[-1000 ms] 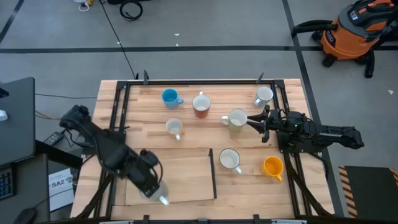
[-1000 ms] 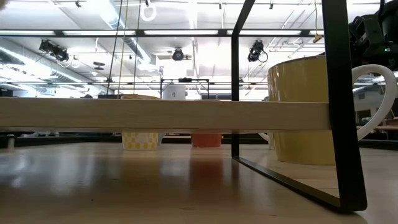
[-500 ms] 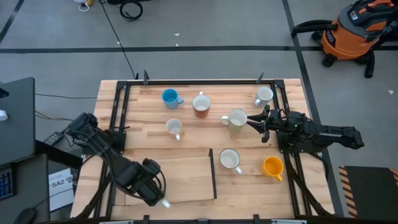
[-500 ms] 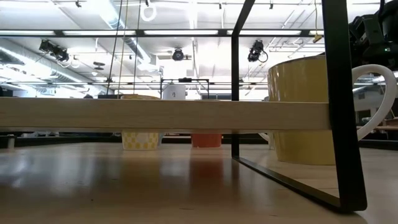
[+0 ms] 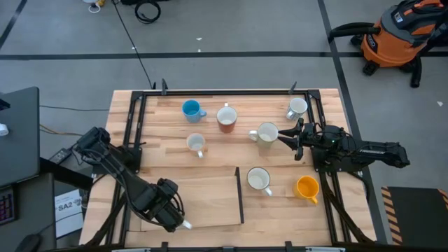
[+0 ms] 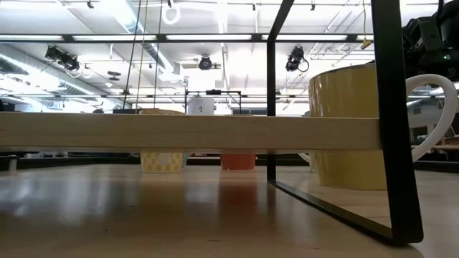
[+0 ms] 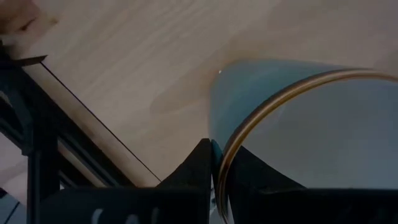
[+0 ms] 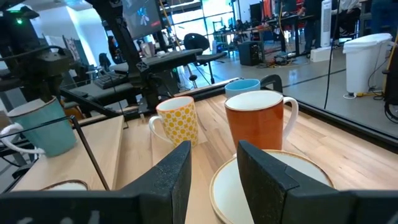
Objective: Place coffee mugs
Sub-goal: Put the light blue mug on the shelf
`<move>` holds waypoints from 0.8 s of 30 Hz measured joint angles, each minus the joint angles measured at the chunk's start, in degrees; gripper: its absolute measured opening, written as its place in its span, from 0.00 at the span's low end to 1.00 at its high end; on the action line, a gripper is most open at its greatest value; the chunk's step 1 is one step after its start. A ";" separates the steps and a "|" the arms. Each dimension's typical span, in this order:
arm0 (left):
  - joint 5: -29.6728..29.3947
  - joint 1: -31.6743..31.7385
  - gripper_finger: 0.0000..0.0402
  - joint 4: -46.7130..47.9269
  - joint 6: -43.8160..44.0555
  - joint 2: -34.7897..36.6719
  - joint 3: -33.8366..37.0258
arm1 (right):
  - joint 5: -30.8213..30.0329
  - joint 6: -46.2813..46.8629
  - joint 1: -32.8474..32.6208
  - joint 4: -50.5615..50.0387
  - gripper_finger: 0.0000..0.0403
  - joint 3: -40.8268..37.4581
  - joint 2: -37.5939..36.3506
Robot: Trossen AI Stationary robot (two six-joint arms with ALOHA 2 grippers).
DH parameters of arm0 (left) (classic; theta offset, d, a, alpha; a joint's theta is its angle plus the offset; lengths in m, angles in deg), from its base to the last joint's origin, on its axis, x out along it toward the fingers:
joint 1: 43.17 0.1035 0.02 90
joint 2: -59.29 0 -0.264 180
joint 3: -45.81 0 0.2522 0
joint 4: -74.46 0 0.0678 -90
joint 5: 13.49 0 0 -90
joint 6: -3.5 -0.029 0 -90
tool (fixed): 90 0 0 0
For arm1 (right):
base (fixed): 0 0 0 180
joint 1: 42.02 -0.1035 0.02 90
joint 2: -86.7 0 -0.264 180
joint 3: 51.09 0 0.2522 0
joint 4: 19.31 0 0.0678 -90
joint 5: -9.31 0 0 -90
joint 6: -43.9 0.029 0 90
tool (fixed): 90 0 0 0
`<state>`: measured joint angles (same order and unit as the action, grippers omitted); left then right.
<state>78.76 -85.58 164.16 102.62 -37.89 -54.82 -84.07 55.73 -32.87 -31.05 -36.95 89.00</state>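
Left tool [image 5: 183, 225] sits at the near edge of the raised light board [image 5: 203, 183], clamped on the rim of a pale teal mug [image 7: 298, 124]: in its wrist view one finger [image 7: 198, 163] is outside the wall and one inside the gold-edged rim. We judge the mug is being set down on the board, very close to its edge. Risk: if let go here it could tip off the edge, or the inside finger could drag it over on the way out.

Right tool [image 5: 288, 136] is at the right side of the bench [image 5: 210, 129], fingers [image 8: 177, 163] apart, pointing level above the right edge of the cream mug [image 5: 267, 133]. Lowering off-centre could shove it into the reddish-brown mug [image 5: 226, 118].

Other mugs stand loose on the bench: blue [image 5: 190, 109], a yellow-dotted mug [image 5: 195, 143], white [image 5: 258, 179], orange-yellow [image 5: 306, 187], grey mug [image 5: 297, 107] by the frame.
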 joint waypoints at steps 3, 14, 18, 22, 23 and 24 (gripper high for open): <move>0.25 0.00 0.09 -0.86 0.99 0.05 0.96 | 0.00 0.00 0.00 0.00 0.34 0.00 0.00; 0.47 0.11 0.11 -0.85 0.81 0.07 1.35 | 0.00 0.00 0.00 0.00 0.34 0.00 0.00; 0.45 0.11 0.12 -0.83 0.83 0.07 1.37 | 0.00 0.00 0.00 0.00 0.34 0.00 0.00; 0.45 0.11 0.12 -0.80 0.87 0.07 1.37 | 0.00 0.00 0.00 0.00 0.34 0.00 0.00; 0.45 0.11 0.13 -0.80 0.86 0.07 1.37 | 0.00 0.00 0.00 0.00 0.34 0.00 0.00; 0.44 0.11 0.13 -0.78 0.88 0.07 1.37 | 0.00 0.00 0.00 0.00 0.34 0.00 0.00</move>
<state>79.20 -85.47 163.37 103.50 -37.83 -53.44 -84.07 55.73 -32.87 -31.05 -36.95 89.00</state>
